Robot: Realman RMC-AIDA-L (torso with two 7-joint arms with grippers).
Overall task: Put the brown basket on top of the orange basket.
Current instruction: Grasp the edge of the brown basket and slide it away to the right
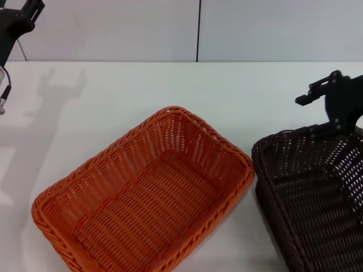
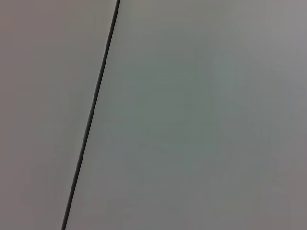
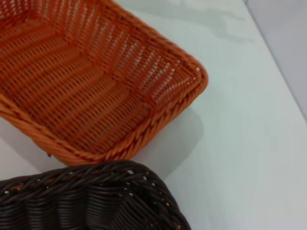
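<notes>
The orange basket (image 1: 144, 198) sits empty on the white table, left of centre in the head view; it also shows in the right wrist view (image 3: 91, 81). The brown basket (image 1: 317, 198) stands right beside it at the right edge, partly cut off by the frame; its braided rim shows in the right wrist view (image 3: 91, 201). My right gripper (image 1: 334, 126) is at the brown basket's far rim. My left gripper (image 1: 20, 17) is parked high at the far left, away from both baskets.
The white table (image 1: 113, 96) runs back to a pale wall with a dark vertical seam (image 1: 198, 28). The left wrist view shows only that wall and the seam (image 2: 91, 115). Bare table lies behind and to the left of the orange basket.
</notes>
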